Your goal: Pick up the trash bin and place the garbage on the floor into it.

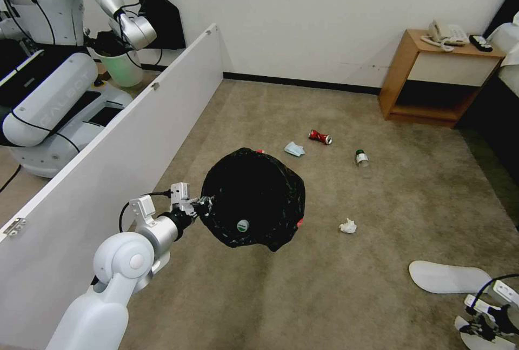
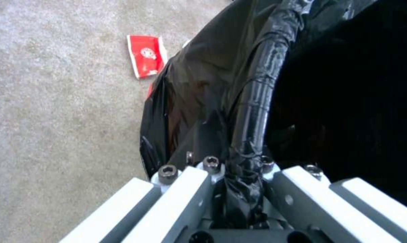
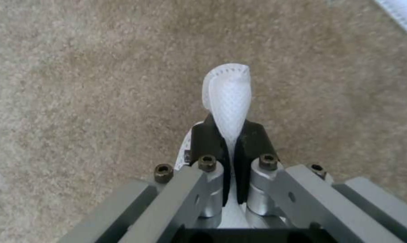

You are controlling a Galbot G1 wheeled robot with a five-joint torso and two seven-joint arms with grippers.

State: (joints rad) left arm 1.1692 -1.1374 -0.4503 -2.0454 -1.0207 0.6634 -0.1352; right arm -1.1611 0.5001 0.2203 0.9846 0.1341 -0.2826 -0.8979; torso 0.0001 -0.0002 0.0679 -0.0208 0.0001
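White wall (image 1: 324,15) with black baseboard (image 1: 300,83), beige carpet (image 1: 378,296), wooden nightstand (image 1: 432,77) at right

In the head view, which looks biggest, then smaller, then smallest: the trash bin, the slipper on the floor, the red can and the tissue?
1. The trash bin, though it hangs nearer the camera.
2. The white slipper.
3. The red can and the white tissue wad look about alike, so I won't rank them.

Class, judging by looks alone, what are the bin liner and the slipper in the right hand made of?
Bin liner: thin glossy black plastic film, judging by its crinkles and shine. Slipper: probably soft white non-woven fabric, given its dimpled texture, stitched edge and fold between the right hand's fingers.
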